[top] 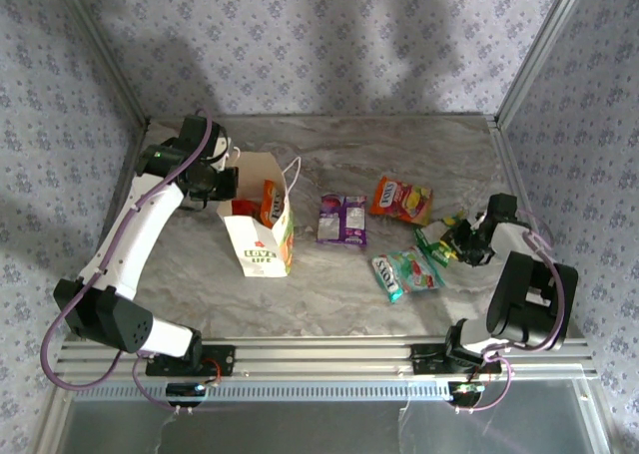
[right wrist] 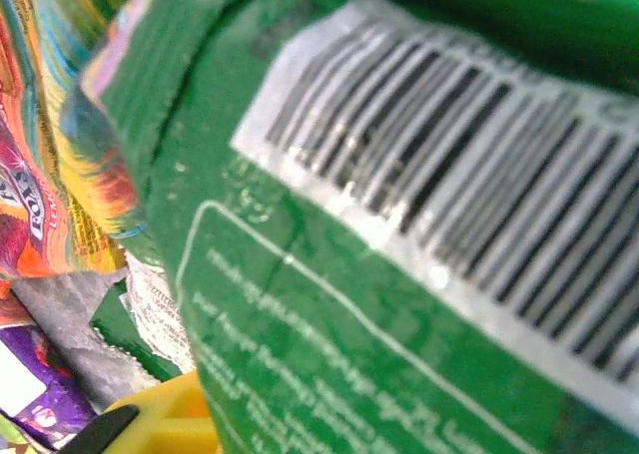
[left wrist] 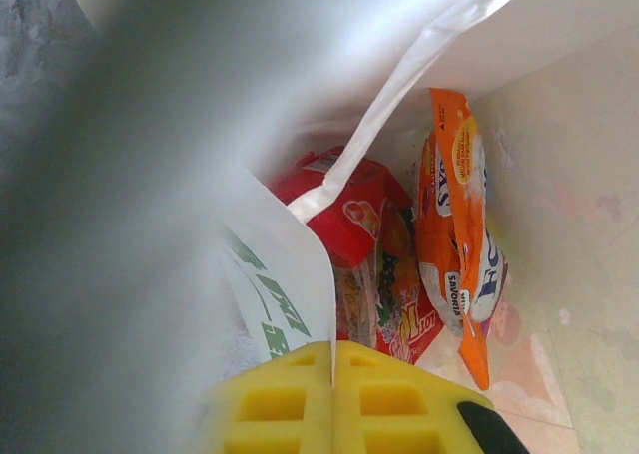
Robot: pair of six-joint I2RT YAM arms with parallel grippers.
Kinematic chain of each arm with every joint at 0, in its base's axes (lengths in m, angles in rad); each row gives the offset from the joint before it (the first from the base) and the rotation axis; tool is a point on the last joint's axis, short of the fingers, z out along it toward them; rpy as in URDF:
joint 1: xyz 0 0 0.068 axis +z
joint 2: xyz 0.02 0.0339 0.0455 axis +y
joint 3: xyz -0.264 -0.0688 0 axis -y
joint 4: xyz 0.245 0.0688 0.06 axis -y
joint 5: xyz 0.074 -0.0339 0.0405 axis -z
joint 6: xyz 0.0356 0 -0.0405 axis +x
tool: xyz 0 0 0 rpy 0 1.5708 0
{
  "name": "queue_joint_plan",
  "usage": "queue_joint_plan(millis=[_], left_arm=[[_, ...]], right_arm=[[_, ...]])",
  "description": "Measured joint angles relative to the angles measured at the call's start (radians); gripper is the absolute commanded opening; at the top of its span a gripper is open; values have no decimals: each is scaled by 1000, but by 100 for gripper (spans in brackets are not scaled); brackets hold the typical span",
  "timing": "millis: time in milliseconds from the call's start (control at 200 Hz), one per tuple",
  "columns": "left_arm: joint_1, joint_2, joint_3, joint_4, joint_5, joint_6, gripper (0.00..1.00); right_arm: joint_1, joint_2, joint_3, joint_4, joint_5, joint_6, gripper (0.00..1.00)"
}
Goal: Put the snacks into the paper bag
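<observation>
The white paper bag stands at the left of the table, mouth up. My left gripper is shut on its rim; in the left wrist view the yellow fingers pinch the bag wall. Inside lie a red packet and an orange packet. My right gripper is closing on the bright green packet, low over the table at the right. Purple, orange-yellow and teal-green packets lie flat mid-table.
The marble tabletop is bounded by metal frame posts and patterned walls at the back and sides. An aluminium rail runs along the near edge by the arm bases. The bag's cord handle sticks up beside the purple packet.
</observation>
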Motion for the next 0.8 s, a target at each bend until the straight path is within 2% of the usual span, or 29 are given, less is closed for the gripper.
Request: queue_joint_plan(millis=[270,480,800], left_arm=[[0,-2,0,0,0,0,6],[0,-14,-1,0,0,0,6],[0,-21,-5,2,8,0,6]], right_arm=[[0,-32,0,-54,21,-10,19],[12,-115,1,-108,35,-13,16],[120,-298,35,-193,116,-10,14]])
